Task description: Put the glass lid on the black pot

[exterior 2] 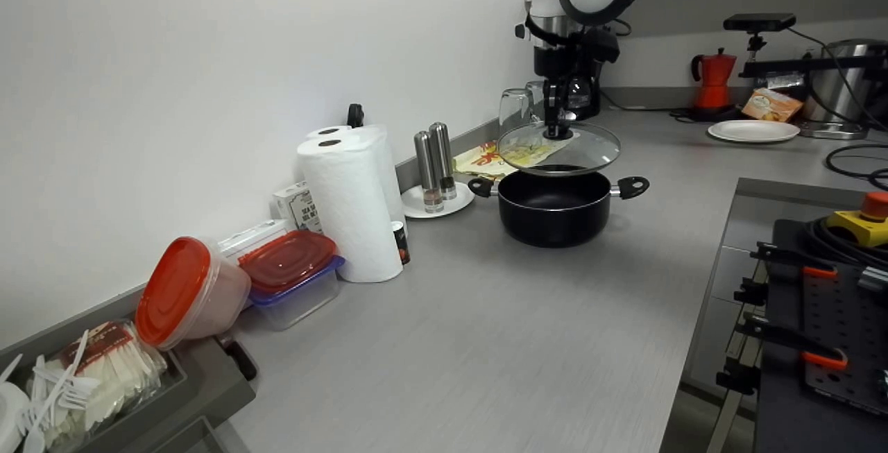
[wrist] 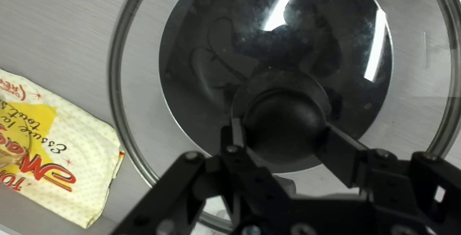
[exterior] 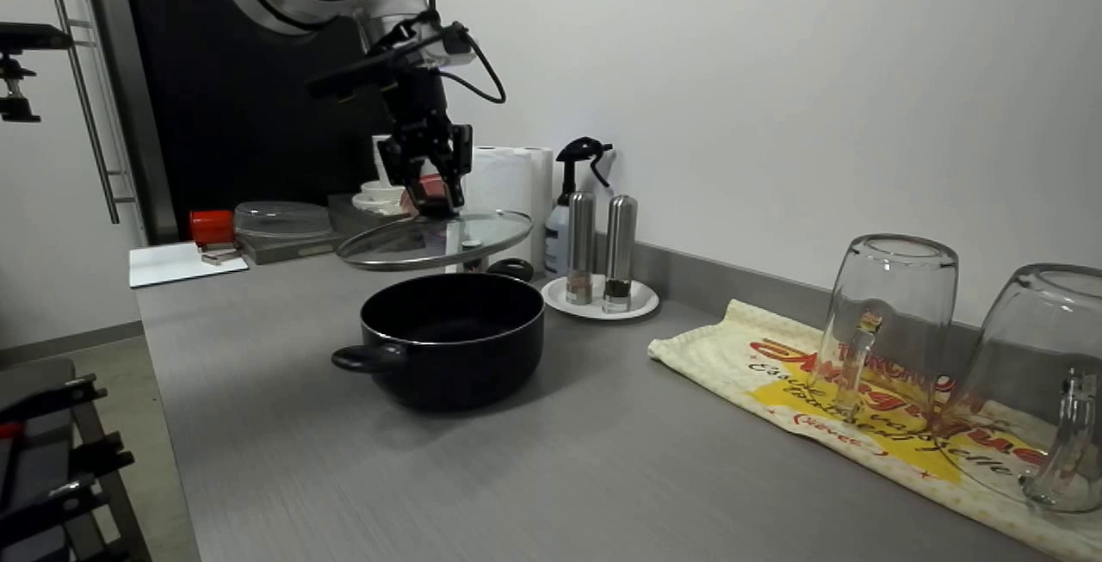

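Observation:
The glass lid (exterior: 486, 231) hangs in the air above the black pot (exterior: 461, 364) and looks slightly tilted. My gripper (exterior: 437, 199) is shut on the lid's dark knob; in the wrist view (wrist: 282, 130) a finger lies on each side of the knob. In an exterior view the lid (exterior 2: 590, 151) is over the pot (exterior 2: 553, 220), apart from its front rim. The pot stands upright and uncovered on the counter, its handles out to both sides. In the wrist view the pot shows through the lid (wrist: 142, 69), inside its ring.
Two metal mills (exterior: 618, 243) stand on a white plate (exterior: 594, 312) beside the pot, near the wall. Paper towel rolls (exterior 2: 350, 210) stand further along the wall. Clear glass mugs (exterior: 895, 321) stand upside down on a yellow printed cloth (exterior: 758, 373). A spray bottle (exterior: 560, 231) is behind the mills.

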Robot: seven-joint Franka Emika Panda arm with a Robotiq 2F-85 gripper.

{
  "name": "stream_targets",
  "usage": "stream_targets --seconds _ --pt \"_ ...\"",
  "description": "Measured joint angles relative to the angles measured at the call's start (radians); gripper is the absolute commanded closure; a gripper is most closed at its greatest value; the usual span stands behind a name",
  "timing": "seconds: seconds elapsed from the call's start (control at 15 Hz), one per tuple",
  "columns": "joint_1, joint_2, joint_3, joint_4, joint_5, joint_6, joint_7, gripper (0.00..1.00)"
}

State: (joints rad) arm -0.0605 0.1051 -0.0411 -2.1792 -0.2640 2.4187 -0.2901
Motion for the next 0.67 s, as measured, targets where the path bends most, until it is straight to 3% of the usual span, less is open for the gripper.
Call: stream_targets --seconds 0.67 --pt "-0.021 0.152 -0.020 0.118 0.026 0.039 0.001 0.74"
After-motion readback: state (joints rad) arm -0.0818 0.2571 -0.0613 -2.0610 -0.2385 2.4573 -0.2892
